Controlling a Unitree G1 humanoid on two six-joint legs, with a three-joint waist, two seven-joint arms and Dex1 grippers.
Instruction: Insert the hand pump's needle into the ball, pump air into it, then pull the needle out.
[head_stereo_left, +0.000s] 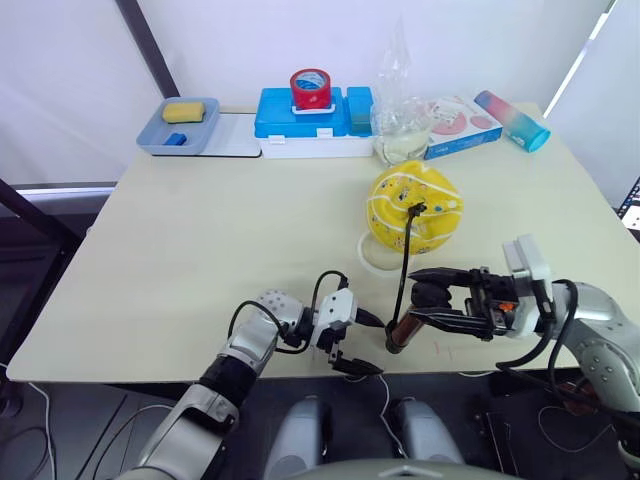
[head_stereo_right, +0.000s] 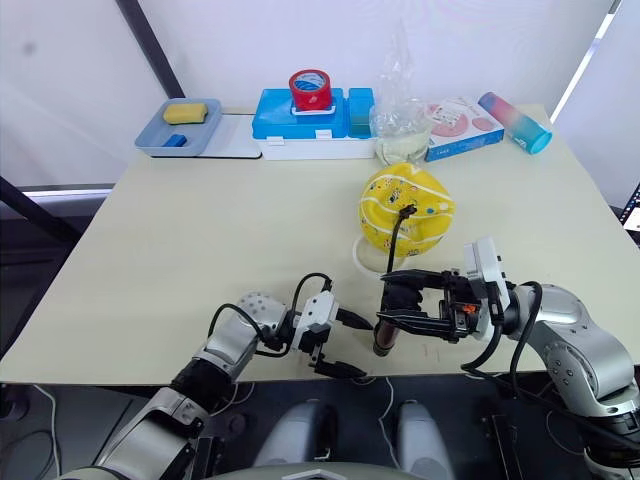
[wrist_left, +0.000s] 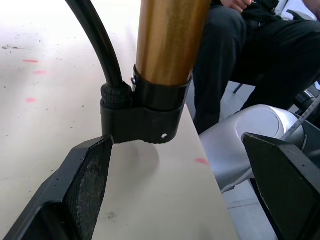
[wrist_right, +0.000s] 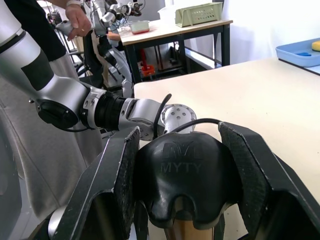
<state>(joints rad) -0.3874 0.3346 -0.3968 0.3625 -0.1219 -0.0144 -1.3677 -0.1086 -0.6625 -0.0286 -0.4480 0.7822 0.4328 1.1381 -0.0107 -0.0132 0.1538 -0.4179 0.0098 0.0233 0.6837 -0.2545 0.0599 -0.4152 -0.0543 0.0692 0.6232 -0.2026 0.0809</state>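
Our right gripper (head_stereo_left: 432, 298) clamps the pump's handle (wrist_right: 182, 172), the pump (head_stereo_left: 400, 333) upright at the near desk (head_stereo_left: 200, 260) edge, hose running to the ball (head_stereo_left: 414, 208) beyond. Our left gripper (head_stereo_left: 352, 343) is spread beside the pump's base (wrist_left: 145, 117). We should pinch the base firmly, then stroke straight down.

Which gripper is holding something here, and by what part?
The right gripper grips the hand pump by its black handle. The left gripper is open beside the pump's base, holding nothing.
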